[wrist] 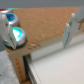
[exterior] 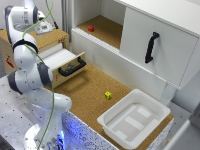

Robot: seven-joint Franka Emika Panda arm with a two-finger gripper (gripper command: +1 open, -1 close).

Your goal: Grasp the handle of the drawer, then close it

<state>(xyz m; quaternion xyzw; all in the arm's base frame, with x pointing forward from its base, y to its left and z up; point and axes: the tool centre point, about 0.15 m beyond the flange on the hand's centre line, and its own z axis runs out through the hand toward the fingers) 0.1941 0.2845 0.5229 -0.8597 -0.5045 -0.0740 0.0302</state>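
The drawer point(exterior: 67, 60) stands pulled out of a low cork-covered box at the exterior view's left. It has a pale wooden front and a white inner tray. The black handle point(exterior: 73, 67) lies across that front, free of any contact. My gripper point(exterior: 44, 26) is above the top of the cork box, behind the open drawer and well away from the handle. In the wrist view the gripper point(wrist: 40, 31) looks open and empty, with one pale finger point(wrist: 70, 29) blurred over cork. The drawer's white tray point(wrist: 56, 70) shows below it. The handle is out of the wrist view.
A large white door with an upright black handle point(exterior: 151, 47) is at the back right. A red block point(exterior: 91, 28) sits in the open shelf, and a yellow block point(exterior: 108, 95) lies on the cork counter. A white bin point(exterior: 134, 117) stands at the front right.
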